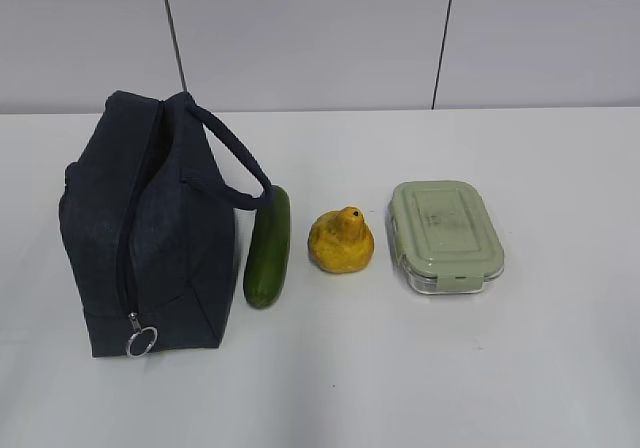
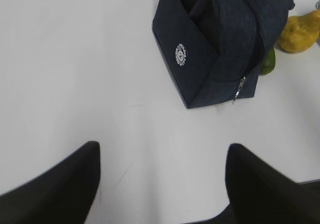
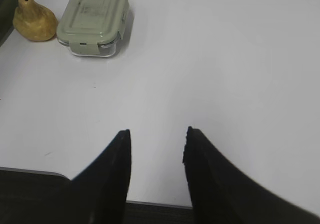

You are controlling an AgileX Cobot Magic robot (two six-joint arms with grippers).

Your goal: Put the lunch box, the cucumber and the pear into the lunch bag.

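Note:
The navy lunch bag (image 1: 145, 228) stands at the left of the white table, zipper open, its silver ring pull (image 1: 141, 342) at the near end. The dark green cucumber (image 1: 268, 247) lies beside it, then the yellow pear (image 1: 341, 240), then the lunch box (image 1: 445, 236) with its sage-green lid. In the left wrist view the bag (image 2: 215, 44) and pear (image 2: 300, 31) are far ahead; my left gripper (image 2: 162, 151) is open and empty. In the right wrist view the lunch box (image 3: 92, 21) and pear (image 3: 34, 20) lie far ahead to the left; my right gripper (image 3: 157, 134) is open and empty.
A grey panelled wall (image 1: 320, 38) stands behind the table. The table's near edge (image 3: 160, 203) shows below my right gripper. Neither arm shows in the exterior view.

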